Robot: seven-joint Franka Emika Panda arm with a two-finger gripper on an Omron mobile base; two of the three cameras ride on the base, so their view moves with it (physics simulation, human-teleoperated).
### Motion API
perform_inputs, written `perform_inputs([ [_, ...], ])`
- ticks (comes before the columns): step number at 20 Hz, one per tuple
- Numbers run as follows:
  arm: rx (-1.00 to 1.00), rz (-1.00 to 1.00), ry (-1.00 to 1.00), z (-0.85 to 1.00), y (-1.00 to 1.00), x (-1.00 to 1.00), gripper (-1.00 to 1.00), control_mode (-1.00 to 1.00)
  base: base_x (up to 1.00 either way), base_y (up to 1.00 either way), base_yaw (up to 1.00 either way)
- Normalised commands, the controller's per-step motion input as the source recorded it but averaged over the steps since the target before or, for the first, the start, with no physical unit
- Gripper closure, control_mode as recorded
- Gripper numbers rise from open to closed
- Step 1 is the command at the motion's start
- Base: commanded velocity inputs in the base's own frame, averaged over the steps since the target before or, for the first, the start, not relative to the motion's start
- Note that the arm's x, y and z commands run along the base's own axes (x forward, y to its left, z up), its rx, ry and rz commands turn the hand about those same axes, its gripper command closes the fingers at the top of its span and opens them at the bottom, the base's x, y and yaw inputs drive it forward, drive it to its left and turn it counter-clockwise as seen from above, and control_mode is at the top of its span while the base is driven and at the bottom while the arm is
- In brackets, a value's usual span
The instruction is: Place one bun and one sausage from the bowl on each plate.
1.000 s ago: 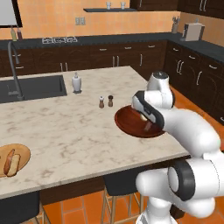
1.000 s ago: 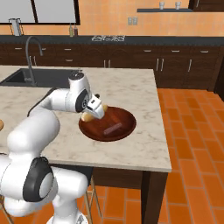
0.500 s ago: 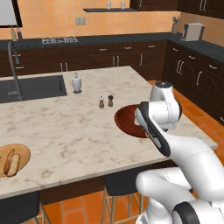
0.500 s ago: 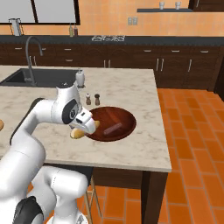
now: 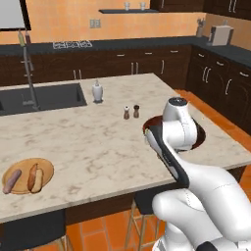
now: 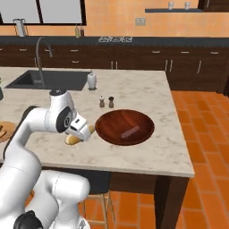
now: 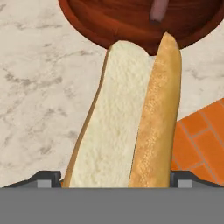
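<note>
Bun (image 7: 131, 118) fills most of our hand view, split open, pale crumb on one side and golden crust on the other, standing between our fingertips, whose dark ends peek out on either side of it at the bottom; our gripper (image 6: 82, 133) is spread wide yet clamped on this bun, and in the right base view we see it just left of the bowl (image 6: 125, 127), low over the counter (image 6: 147, 94), the bun's tan end poking out below the hand. We count one bowl, dark red-brown, near the counter's right end; in the left base view our own arm hides most of it, leaving only slivers of rim (image 5: 149, 125). One sausage (image 6: 130, 133) lies inside it, faint and pale against the wood; in the hand view only its tip shows, cut off at the top edge. We count one plate in view, the tan wooden one (image 5: 27, 175) at the counter's near left, carrying one bun and one sausage side by side; in the right base view only its edge shows at the far left border. Two small shakers (image 5: 131, 112) stand together behind the bowl; one white bottle (image 5: 97, 91) stands beside the sink (image 5: 44, 97).
</note>
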Motion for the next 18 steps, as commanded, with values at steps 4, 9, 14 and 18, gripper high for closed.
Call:
perform_inputs([
  [4,0.0,0.0,0.0,0.0,0.0,0.0,1.0,1.0,-0.35,1.0,0.0],
  [9,0.0,0.0,0.0,0.0,0.0,0.0,1.0,1.0,-0.4,1.0,0.0],
  [14,0.0,0.0,0.0,0.0,0.0,0.0,1.0,1.0,-0.29,1.0,0.0],
  [18,0.0,0.0,0.0,0.0,0.0,0.0,1.0,1.0,-0.11,1.0,0.0],
])
